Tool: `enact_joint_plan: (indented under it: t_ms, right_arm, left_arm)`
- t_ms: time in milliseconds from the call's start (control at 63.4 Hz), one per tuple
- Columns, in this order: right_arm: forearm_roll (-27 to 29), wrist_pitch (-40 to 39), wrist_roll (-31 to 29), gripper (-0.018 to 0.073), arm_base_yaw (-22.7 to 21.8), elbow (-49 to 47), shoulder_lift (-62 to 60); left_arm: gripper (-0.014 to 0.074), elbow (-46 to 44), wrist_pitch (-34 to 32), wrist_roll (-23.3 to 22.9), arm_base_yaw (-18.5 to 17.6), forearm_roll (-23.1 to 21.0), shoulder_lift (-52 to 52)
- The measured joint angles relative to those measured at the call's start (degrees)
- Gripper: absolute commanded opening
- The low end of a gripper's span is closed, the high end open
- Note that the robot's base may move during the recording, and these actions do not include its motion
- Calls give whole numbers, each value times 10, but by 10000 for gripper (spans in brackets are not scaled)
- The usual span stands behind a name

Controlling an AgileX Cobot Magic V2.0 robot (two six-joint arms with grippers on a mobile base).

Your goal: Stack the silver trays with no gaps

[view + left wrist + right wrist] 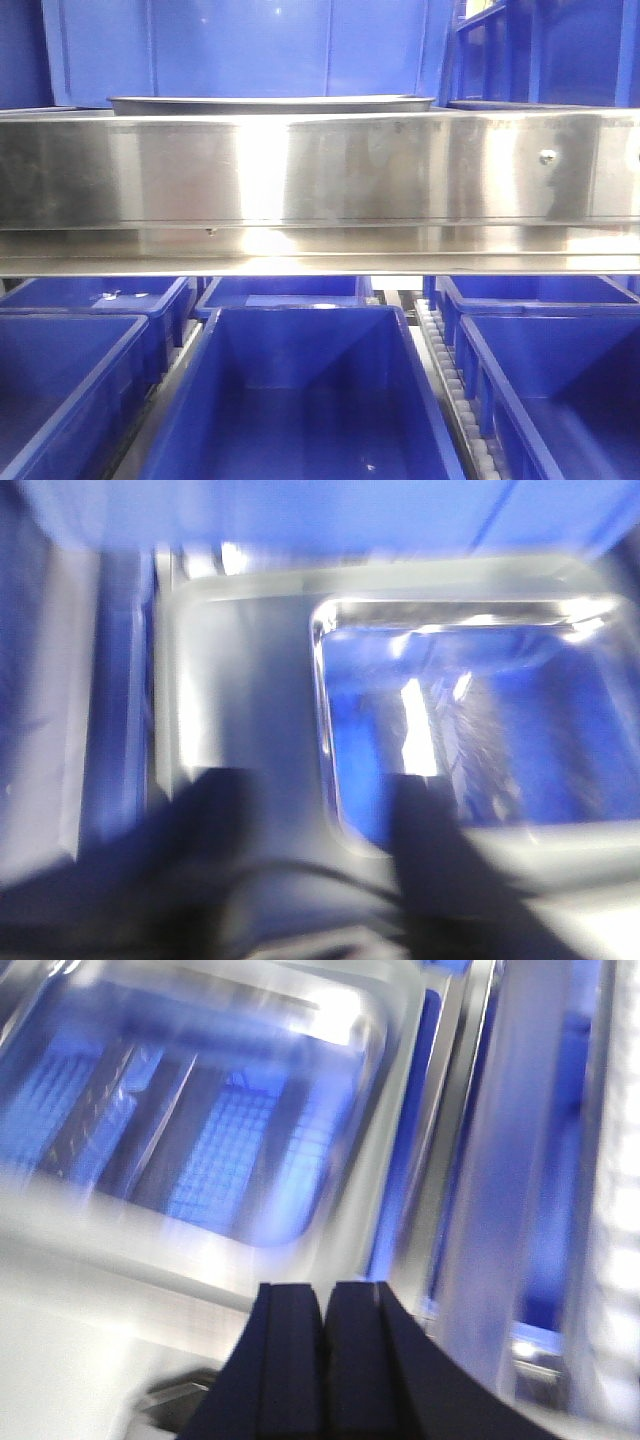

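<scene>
The shallow shiny stainless-steel tray (470, 720) looks stiff, light and slippery, best pinched at its thin flat rim; the left tool (325, 810) is spread, the right tool (325, 1310) pressed together on nothing.

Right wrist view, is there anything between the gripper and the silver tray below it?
Nothing visible. In the blurred right wrist view the right gripper, its fingers pressed together, hangs over the near rim of the silver tray, with no object between them. The tray's basin shows only blue reflections.

Blurred silver tray (470, 720) beyond spread hand (320, 810)
</scene>
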Motion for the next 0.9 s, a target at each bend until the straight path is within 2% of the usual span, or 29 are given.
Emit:
enact_joint_plan:
  t_ms: [205, 410, 584, 710, 899]
  right_arm:
    - [-5, -92, -1, 50, 49, 194, -173]
    - [-14, -215, -1, 50, 62, 396, -350]
    - [-51, -318, -1, 50, 63, 560, -490]
    - [-83, -384, -1, 50, 63, 658, -576]
    - [-97, -429, -1, 50, 63, 729, -647]
  left_arm:
    - [-48, 210, -90, 25, 0, -51, -163]
    - [-48, 364, -147, 72, 0, -78, -298]
    - [-48, 450, -200, 112, 0, -81, -386]
    - [-48, 495, -254, 120, 0, -82, -429]
    - [-48, 515, -283, 122, 0, -82, -438]
